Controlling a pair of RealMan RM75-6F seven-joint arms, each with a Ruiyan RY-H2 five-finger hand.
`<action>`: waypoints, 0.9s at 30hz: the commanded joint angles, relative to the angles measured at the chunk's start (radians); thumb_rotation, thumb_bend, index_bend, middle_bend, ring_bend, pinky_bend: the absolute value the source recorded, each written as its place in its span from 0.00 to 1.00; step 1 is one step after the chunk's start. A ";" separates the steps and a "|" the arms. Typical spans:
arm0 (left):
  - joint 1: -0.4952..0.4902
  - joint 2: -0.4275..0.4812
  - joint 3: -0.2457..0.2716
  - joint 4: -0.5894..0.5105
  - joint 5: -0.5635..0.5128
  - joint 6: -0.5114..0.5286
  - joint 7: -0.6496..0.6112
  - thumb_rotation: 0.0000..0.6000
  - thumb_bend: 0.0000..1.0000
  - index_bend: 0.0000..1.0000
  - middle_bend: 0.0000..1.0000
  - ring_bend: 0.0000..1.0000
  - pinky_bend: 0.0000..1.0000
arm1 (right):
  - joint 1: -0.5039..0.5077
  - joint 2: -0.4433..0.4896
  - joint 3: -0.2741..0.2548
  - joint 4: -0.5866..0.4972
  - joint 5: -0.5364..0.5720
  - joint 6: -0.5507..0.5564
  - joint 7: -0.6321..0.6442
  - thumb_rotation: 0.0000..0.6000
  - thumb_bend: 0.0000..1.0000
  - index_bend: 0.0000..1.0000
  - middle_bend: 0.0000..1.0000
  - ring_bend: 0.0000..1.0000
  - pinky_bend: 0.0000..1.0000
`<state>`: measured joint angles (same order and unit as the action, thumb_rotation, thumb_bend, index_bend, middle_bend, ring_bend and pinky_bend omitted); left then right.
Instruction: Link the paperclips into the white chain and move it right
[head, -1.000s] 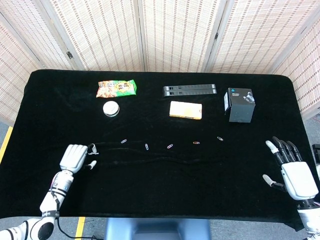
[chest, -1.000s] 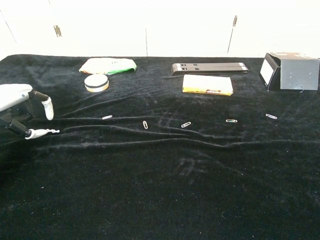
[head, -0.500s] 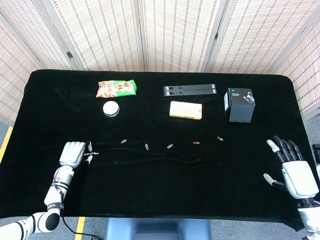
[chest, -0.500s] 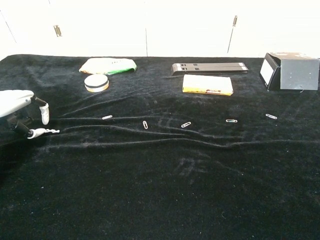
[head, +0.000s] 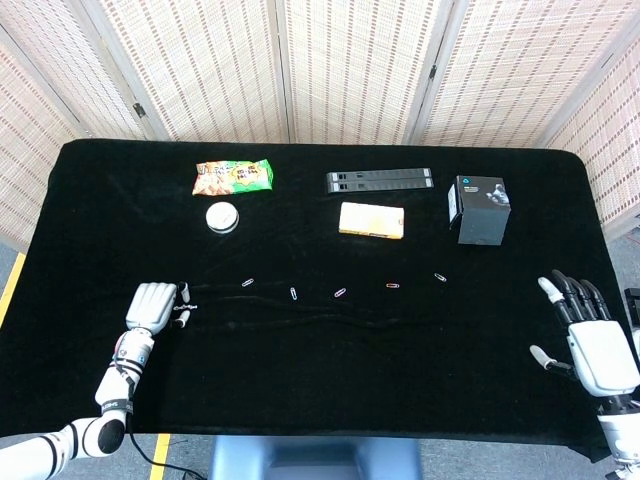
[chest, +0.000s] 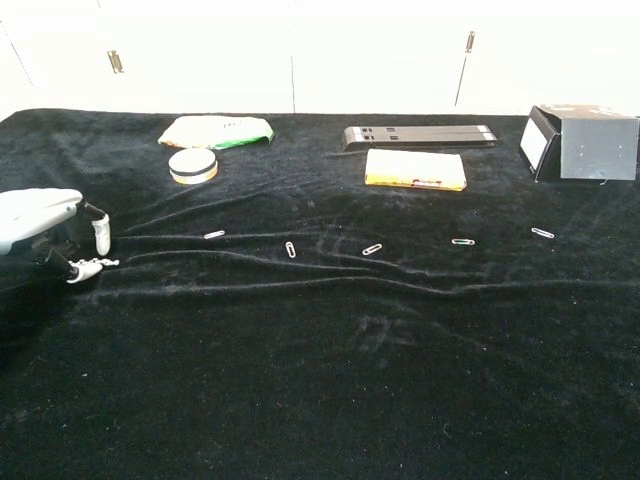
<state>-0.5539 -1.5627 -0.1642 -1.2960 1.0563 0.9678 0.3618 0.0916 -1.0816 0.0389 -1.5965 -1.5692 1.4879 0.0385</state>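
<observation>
Chest view shows the left hand (chest: 40, 222) low at the left edge of the black cloth (chest: 330, 380), knuckles up and fingers curled down, its thumb tip touching the short white chain (chest: 96, 264) that lies on the cloth just right of it. Whether the chain is actually pinched or only touched I cannot tell. Over the last second this hand has edged slightly to the right and sunk lower, and the chain has stayed in about the same place, so no linking has begun.

From the chain outward, five loose paperclips lie in a row running right: the nearest paperclip (chest: 214, 235) is well apart from the chain, then one (chest: 290, 249), another (chest: 372, 249), another (chest: 462, 241) and the last (chest: 543, 233).

Head view shows the right hand (head: 592, 340) at the near right corner, fingers spread and holding nothing; it has slid slightly to the right.

Behind the row sit a snack bag (head: 233, 177), a round tin (head: 222, 217), a yellow box (head: 371, 220), a long black bar (head: 378, 180) and a dark carton (head: 478, 208).
</observation>
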 joint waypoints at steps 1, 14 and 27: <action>-0.003 -0.003 0.004 0.008 0.000 -0.002 -0.002 1.00 0.40 0.49 1.00 1.00 1.00 | 0.001 -0.001 0.000 0.000 0.001 -0.002 -0.001 0.98 0.23 0.00 0.00 0.00 0.00; -0.017 -0.016 0.016 0.049 -0.020 -0.029 -0.001 1.00 0.43 0.62 1.00 1.00 1.00 | 0.001 -0.001 0.003 -0.001 0.008 -0.003 -0.003 0.99 0.23 0.00 0.00 0.00 0.00; 0.006 0.023 -0.001 -0.030 0.019 0.069 -0.029 1.00 0.57 0.80 1.00 1.00 1.00 | 0.000 0.000 0.001 0.000 0.001 -0.001 0.001 0.98 0.23 0.00 0.00 0.00 0.00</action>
<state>-0.5533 -1.5511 -0.1597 -1.3085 1.0622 1.0202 0.3425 0.0919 -1.0816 0.0395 -1.5971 -1.5681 1.4868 0.0394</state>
